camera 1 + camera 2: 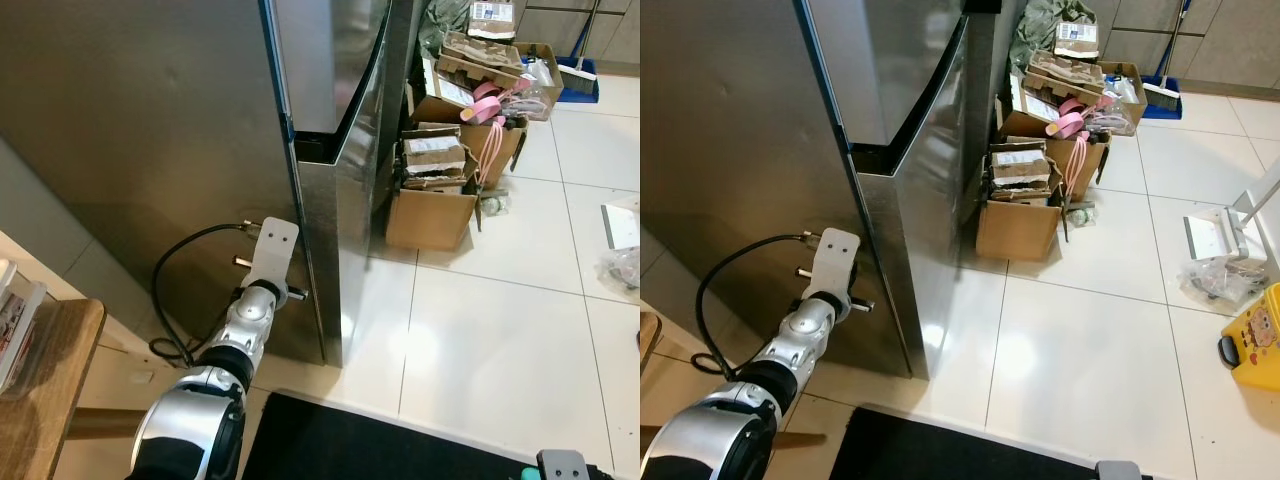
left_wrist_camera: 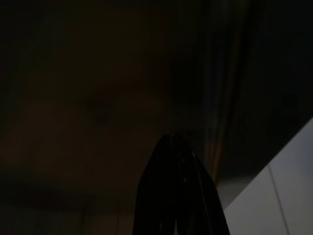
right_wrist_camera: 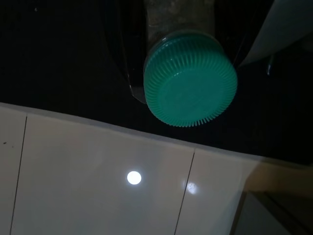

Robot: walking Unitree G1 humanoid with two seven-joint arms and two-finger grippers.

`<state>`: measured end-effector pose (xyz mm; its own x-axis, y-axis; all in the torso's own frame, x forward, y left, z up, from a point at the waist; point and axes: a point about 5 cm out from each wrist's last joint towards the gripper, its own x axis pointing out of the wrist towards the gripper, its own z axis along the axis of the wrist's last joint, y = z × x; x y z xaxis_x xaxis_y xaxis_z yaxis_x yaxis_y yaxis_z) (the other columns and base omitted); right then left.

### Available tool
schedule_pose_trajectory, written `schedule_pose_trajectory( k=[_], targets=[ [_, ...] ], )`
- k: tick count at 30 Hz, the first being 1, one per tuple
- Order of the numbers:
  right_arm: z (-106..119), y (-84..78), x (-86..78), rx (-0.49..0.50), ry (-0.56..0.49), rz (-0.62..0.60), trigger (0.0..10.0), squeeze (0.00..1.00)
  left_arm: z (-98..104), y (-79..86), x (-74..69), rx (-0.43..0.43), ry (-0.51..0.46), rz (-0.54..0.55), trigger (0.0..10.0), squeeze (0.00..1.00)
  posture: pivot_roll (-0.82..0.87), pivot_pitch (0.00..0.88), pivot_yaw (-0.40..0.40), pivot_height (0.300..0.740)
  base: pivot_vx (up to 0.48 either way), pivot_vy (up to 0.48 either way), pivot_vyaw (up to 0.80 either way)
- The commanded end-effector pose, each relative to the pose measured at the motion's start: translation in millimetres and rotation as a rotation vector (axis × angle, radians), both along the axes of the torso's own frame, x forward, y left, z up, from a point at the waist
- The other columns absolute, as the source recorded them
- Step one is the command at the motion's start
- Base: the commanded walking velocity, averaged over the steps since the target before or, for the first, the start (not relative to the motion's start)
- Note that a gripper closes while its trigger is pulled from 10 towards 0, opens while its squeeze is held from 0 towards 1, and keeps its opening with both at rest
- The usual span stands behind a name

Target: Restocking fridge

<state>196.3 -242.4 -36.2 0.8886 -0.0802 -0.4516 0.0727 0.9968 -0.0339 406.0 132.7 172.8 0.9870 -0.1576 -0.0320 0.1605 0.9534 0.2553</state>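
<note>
The stainless-steel fridge (image 1: 180, 130) stands with its doors closed, the door seam (image 1: 282, 110) running down its side. My left arm (image 1: 250, 325) reaches up to the fridge's side wall near the door seam, wrist mount (image 1: 276, 245) against the steel. In the dark left wrist view the left gripper (image 2: 172, 139) has its black fingers pressed together, shut, close to the door. My right gripper (image 3: 188, 73) is shut on a bottle with a ribbed green cap (image 3: 190, 81), held low over the black mat and white tiles.
Open cardboard boxes (image 1: 432, 205) full of packaging are stacked right of the fridge. A black mat (image 1: 360, 445) lies at my feet. A wooden table corner (image 1: 45, 380) is at the left. A yellow toy box (image 1: 1255, 335) and a white item (image 1: 1225, 240) sit on the tiles.
</note>
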Motion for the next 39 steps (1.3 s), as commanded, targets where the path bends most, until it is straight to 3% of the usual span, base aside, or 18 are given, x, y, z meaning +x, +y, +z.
schedule_pose_trajectory(
  k=[1, 7, 12, 26, 27, 29, 39],
  targets=[
    [-8, 0.3, -13.8, 0.014, 0.048, -0.019, 10.0, 0.0, -10, -11.4, -2.6, 0.006, 0.047, -0.038, 10.0, 0.0, -0.06, 0.378, 0.045, 0.74, 0.0, 0.0, 0.0],
    [-8, 1.5, -14.9, 0.017, 0.048, -0.023, 10.0, 0.0, -5, -24.8, -1.3, 0.002, 0.045, -0.076, 10.0, 0.0, -0.06, 0.38, 0.049, 0.74, 0.0, 0.0, 0.0],
    [-8, 4.2, -14.8, 0.023, 0.051, -0.026, 10.0, 0.0, 1, -46.8, -1.6, 0.002, 0.045, -0.154, 10.0, 0.0, -0.06, 0.379, 0.052, 0.74, 0.0, 0.0, 0.0],
    [-7, 2.6, -13.1, 0.021, 0.054, -0.033, 10.0, 0.0, 6, -54.0, -0.6, -0.04, 0.05, -0.16, 10.0, 0.0, -0.06, 0.372, 0.053, 0.74, 0.0, 0.0, 0.0],
    [-7, 2.2, -13.5, 0.02, 0.054, -0.034, 10.0, 0.0, 6, -55.3, -0.7, -0.055, 0.056, -0.167, 10.0, 0.95, -0.06, 0.373, 0.053, 0.74, 0.0, 0.0, 0.0],
    [-7, 1.5, -14.1, 0.019, 0.055, -0.035, 10.0, 0.0, 7, -57.3, -0.9, -0.075, 0.062, -0.176, 10.0, 1.0, -0.07, 0.372, 0.053, 0.74, 0.0, 0.0, 0.0],
    [-8, -0.3, -15.1, 0.018, 0.06, -0.039, 10.0, 0.0, 7, -62.4, -1.6, -0.099, 0.068, -0.197, 10.0, 1.0, -0.07, 0.372, 0.055, 0.74, 0.0, 0.0, 0.0]
  ],
)
